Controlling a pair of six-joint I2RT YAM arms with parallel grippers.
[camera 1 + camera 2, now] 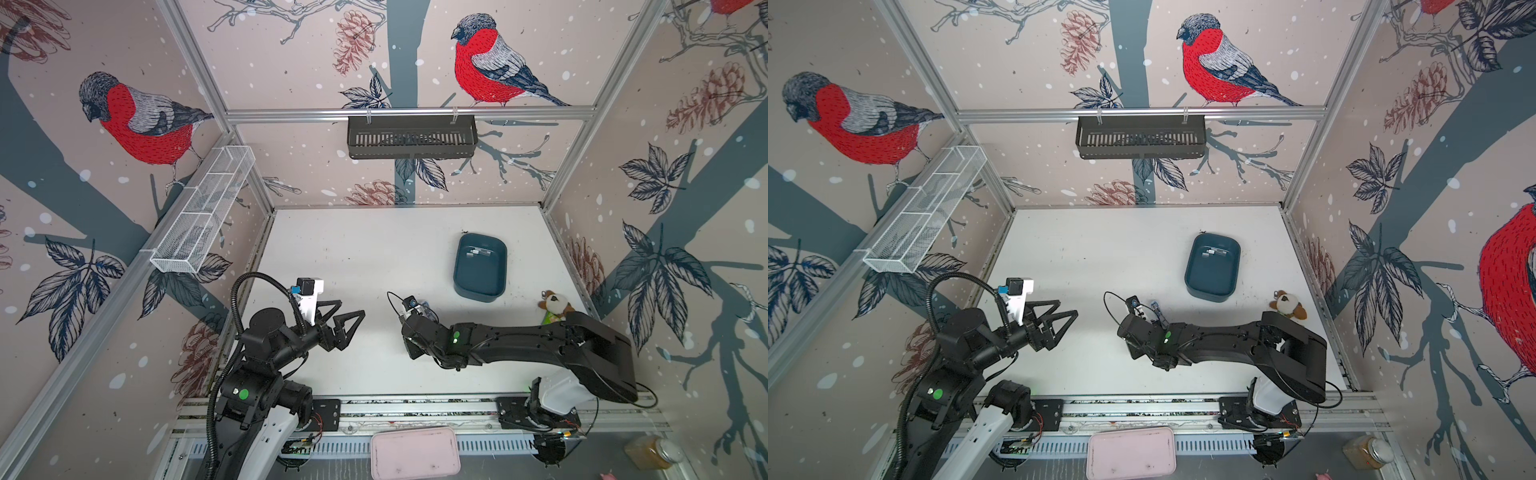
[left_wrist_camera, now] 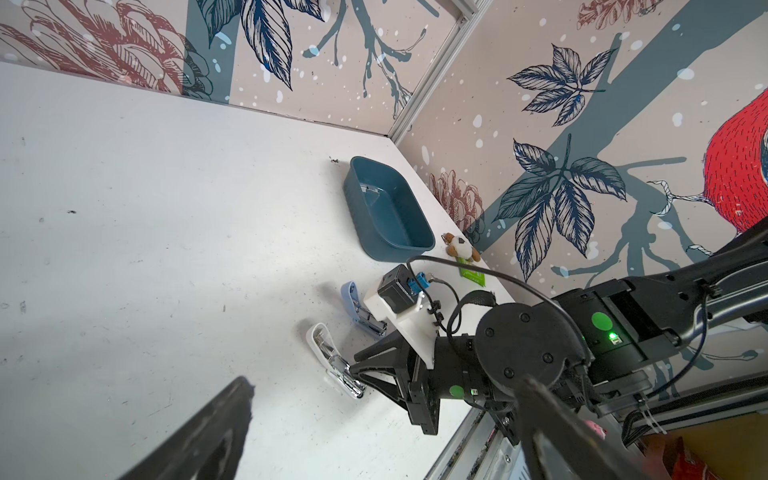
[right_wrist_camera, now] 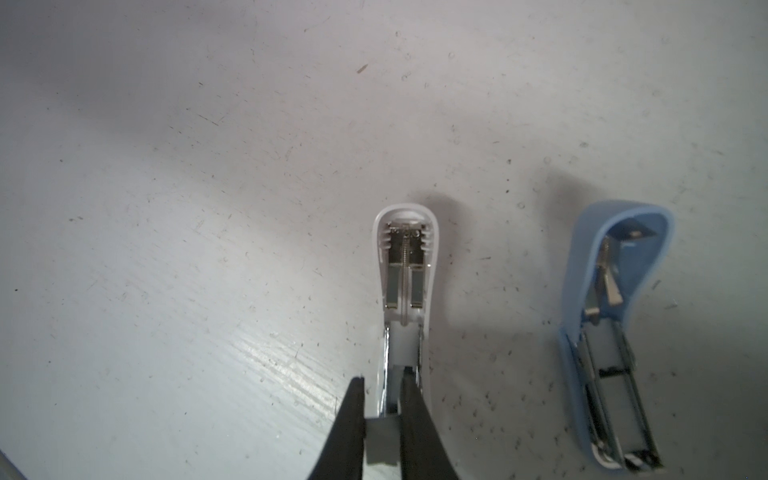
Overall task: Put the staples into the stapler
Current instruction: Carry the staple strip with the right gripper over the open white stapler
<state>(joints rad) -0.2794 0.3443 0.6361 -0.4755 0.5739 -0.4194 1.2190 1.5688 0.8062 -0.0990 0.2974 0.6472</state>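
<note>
Teal plastic tub (image 1: pixel 478 293) on a scuffed white table (image 1: pixel 353 249), small plush toy (image 1: pixel 556 303) by the right wall, black slotted basket (image 1: pixel 411 137) on the back rail, white wire basket (image 1: pixel 203 212) on the left rail, pink tray (image 1: pixel 415 453) and amber jar (image 1: pixel 654 453) out front.

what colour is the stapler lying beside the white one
The stapler is light blue, clearest in the right wrist view.

White plastic stapler (image 3: pixel 405 291), scuffed matt table (image 3: pixel 208 208)

A robotics lab cell is shown: a white tabletop (image 1: pixel 353 249) is enclosed by aluminium framing (image 1: pixel 407 113) and bird-printed panels (image 1: pixel 291 54), with robot arms (image 1: pixel 519 336) mounted on a rail (image 1: pixel 415 409)
</note>
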